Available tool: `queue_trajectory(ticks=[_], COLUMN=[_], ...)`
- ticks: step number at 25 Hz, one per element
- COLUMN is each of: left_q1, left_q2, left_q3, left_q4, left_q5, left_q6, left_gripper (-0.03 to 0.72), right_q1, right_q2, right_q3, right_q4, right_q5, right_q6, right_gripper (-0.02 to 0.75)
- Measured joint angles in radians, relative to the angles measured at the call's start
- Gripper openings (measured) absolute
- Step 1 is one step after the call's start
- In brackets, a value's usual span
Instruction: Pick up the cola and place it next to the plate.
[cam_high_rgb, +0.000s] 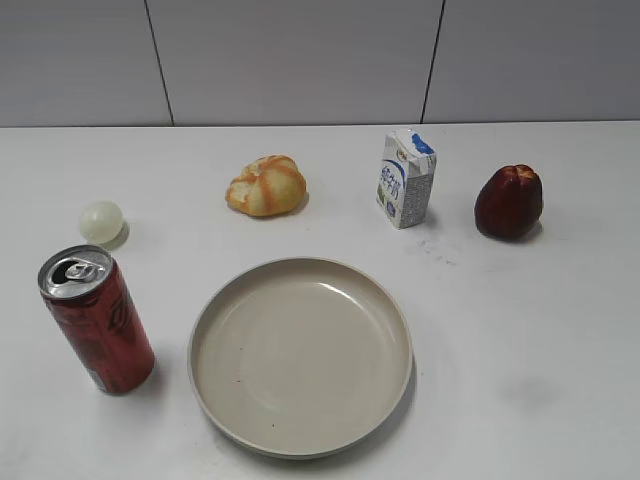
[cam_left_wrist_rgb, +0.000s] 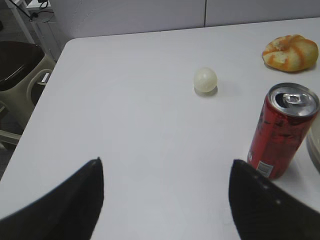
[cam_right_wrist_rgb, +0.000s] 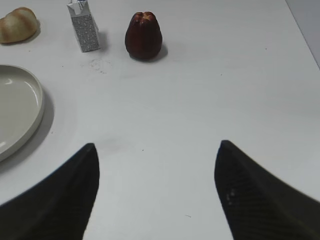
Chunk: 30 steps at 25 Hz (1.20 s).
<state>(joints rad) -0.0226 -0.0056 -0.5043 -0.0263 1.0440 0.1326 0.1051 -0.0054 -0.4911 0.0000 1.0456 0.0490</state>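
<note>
The cola (cam_high_rgb: 97, 320) is a tall slim red can with a silver top. It stands upright at the front left of the white table, a short gap left of the plate (cam_high_rgb: 300, 353). It also shows in the left wrist view (cam_left_wrist_rgb: 281, 131), ahead and right of my left gripper (cam_left_wrist_rgb: 166, 162), which is open and empty. The beige plate's edge shows in the right wrist view (cam_right_wrist_rgb: 15, 110). My right gripper (cam_right_wrist_rgb: 157, 147) is open and empty over bare table right of the plate. Neither gripper shows in the exterior view.
A bread roll (cam_high_rgb: 266, 186), a white-and-blue milk carton (cam_high_rgb: 406, 178) and a dark red fruit (cam_high_rgb: 509, 202) stand along the back. A pale ball (cam_high_rgb: 101, 221) lies behind the cola. The table's left edge and a chair (cam_left_wrist_rgb: 20, 75) show in the left wrist view.
</note>
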Motion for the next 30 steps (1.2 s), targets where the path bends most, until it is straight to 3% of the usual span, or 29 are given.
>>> queue_trajectory(ticks=[30], left_q1=[0.000], left_q2=[0.000], left_q3=[0.000], left_q4=[-0.001], left_q5=[0.000], left_q6=[0.000], left_gripper=[0.590], right_q1=[0.000], right_q2=[0.000], right_q3=[0.000], right_q4=[0.000], right_q5=[0.000], right_q6=[0.000], right_gripper=[0.575])
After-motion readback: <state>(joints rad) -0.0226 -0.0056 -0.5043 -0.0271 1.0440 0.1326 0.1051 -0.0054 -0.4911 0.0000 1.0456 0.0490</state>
